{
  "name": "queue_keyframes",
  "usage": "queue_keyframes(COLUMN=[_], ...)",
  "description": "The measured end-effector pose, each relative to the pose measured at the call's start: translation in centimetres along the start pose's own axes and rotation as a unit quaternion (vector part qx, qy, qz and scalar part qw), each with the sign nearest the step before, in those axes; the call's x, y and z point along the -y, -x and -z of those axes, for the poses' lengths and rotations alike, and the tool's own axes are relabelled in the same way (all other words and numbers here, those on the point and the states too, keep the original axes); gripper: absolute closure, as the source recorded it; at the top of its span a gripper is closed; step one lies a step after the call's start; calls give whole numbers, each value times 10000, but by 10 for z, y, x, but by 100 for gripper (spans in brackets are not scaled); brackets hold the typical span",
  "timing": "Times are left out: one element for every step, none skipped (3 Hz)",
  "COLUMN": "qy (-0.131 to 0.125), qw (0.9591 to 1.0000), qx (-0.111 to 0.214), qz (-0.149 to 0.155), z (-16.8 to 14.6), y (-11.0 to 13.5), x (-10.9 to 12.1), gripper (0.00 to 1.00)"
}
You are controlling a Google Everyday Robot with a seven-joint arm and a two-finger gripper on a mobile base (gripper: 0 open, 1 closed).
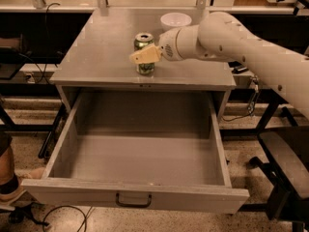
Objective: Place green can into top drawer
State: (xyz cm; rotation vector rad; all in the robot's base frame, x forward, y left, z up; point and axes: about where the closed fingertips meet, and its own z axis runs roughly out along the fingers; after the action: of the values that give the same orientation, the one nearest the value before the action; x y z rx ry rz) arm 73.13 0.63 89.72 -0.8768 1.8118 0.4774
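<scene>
- Counter [96,57]: grey matte top, flanked by dark bench frames on a speckled floor.
- Top drawer [145,153]: drawn out below the front edge, empty, ready to receive the can.
- White bowl [175,20]: near the back edge.
- Green can [143,38]: upright near the front edge.
- Gripper [141,57]: positioned across the can's front, presumably for grasping; whether it is clamped or apart cannot be told.

Tool [145,56] sits right in front of the can [144,38] on the tabletop [96,47], covers its mid. Touching or not, can't tell. Arm [251,57] runs off rt edge. Leg [6,178] cut off at left.
</scene>
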Motion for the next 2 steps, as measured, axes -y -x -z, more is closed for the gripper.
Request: queue_keyframes(qy=[-43,-43], qw=[9999,9998], qx=[58,49], qz=[-139,-205], z=[-5,-7], y=[0,1], x=[3,2], gripper=[43,66])
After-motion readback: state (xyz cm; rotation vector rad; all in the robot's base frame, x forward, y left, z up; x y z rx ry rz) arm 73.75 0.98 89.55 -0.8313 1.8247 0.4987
